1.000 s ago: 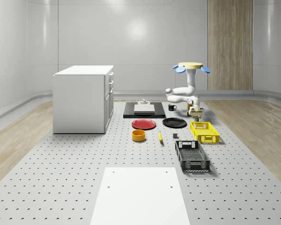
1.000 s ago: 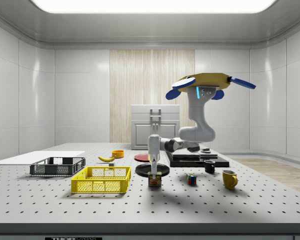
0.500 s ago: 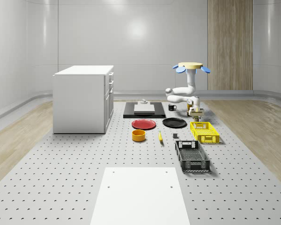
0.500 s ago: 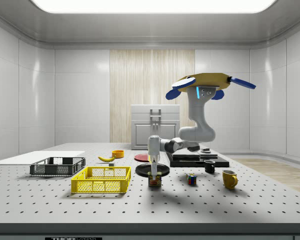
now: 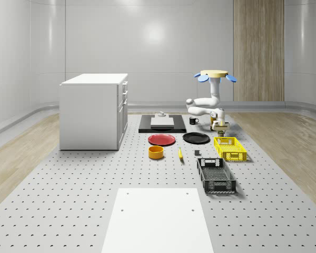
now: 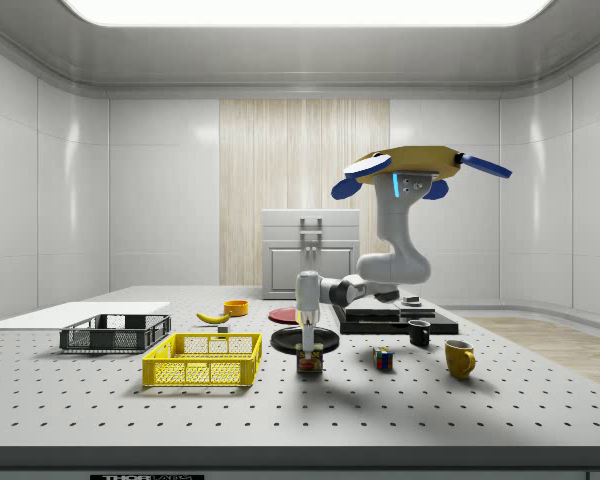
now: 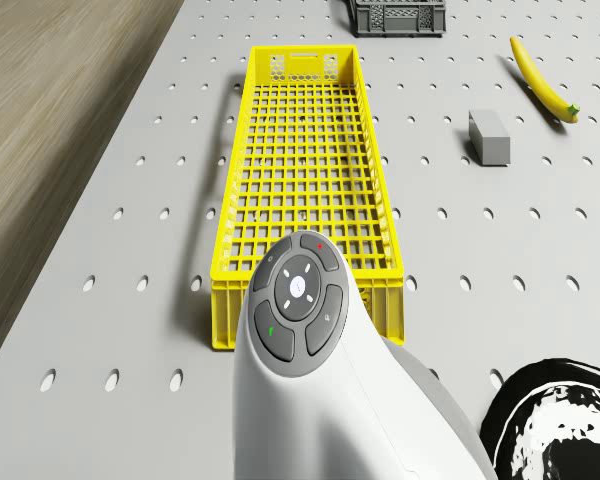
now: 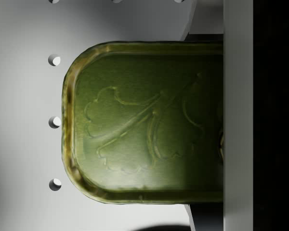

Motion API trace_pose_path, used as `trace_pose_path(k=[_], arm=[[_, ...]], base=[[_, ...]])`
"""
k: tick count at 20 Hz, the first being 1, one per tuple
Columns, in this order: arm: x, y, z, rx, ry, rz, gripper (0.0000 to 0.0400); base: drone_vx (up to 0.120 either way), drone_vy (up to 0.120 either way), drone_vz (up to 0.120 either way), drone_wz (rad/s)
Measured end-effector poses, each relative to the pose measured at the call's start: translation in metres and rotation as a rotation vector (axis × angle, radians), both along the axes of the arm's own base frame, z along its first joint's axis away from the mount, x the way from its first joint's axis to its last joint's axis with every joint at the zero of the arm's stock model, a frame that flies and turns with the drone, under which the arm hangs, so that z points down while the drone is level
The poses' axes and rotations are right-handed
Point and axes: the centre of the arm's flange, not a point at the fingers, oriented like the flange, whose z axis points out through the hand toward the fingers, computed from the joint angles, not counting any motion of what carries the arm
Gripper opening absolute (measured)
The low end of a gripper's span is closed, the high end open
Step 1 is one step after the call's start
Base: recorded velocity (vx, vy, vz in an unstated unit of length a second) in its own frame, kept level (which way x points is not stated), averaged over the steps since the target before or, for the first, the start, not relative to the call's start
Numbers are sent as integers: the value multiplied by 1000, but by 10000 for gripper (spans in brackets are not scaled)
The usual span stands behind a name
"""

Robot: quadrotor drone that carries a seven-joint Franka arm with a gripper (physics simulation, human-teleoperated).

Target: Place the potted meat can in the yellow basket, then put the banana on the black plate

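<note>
- drone (image 6: 412, 160) hovers above the tabletop (image 6: 400, 410), beyond the yellow basket's (image 6: 202, 360) far end in my whole-scene view.
- jaws clenched on the potted meat can (image 6: 309, 362), just beside the basket; whether it touches the tabletop i cannot tell.
- banana (image 7: 542, 80) lies on the tabletop, well apart from the black plate (image 5: 196, 138).

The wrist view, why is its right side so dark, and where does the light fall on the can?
In the wrist view, a pincer finger close to the lens leaves that side near black; the potted meat can is brightest along its lower lid and darkens toward the finger. In the side view, a ceiling light panel glares white and the robot throws a soft shadow on the table.
</note>
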Motion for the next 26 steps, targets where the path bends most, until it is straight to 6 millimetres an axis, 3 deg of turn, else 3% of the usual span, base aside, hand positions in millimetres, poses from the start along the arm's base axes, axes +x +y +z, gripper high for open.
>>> trace_pose_path(k=[10,16,26], arm=[[0,0,-18,-1,0,-2,287],[0,0,-21,-1,0,-4,287],[0,0,-22,-1,1,-5,287]], base=[[0,0,112,0],[113,0,113,0],[120,24,0,0]])
